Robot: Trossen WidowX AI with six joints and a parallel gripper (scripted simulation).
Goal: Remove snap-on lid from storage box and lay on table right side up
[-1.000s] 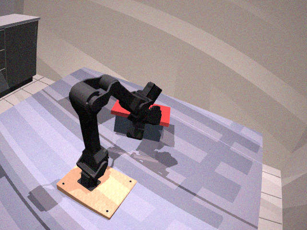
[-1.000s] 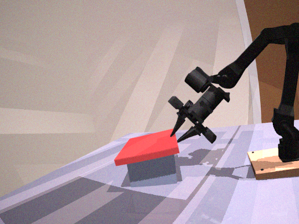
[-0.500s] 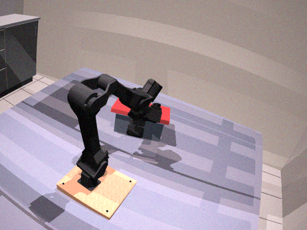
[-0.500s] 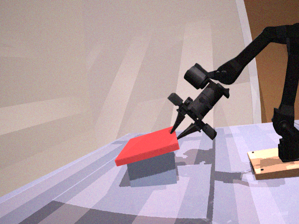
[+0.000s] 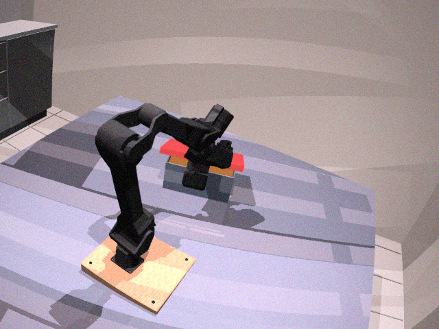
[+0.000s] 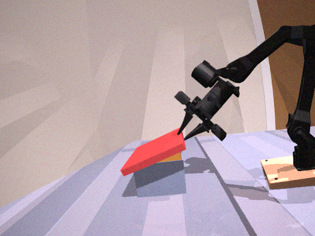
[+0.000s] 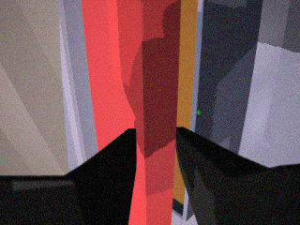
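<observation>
The red lid [image 5: 238, 162] [image 6: 156, 149] [image 7: 159, 94] is tilted over the grey-blue box [image 5: 171, 177] [image 6: 162, 181] [image 7: 225, 94]. Its edge nearest the arm's base is raised off the rim, and its far edge hangs low past the box's far side. An orange inside [image 5: 221, 171] [image 6: 171, 158] [image 7: 187, 75] shows in the gap. The box stands upright on the table. My gripper [image 6: 181, 136] [image 7: 156, 135] is shut on the raised edge of the lid, one finger on its top and one under the lower edge of its side wall. In the top view the arm hides the fingertips.
The arm's wooden base board [image 5: 166, 272] [image 6: 282, 184] lies on the blue-grey striped table [image 5: 283, 276] [image 6: 114, 216]. The table's far edge runs behind the box. A dark cabinet [image 5: 29, 74] stands off the table at the left of the top view.
</observation>
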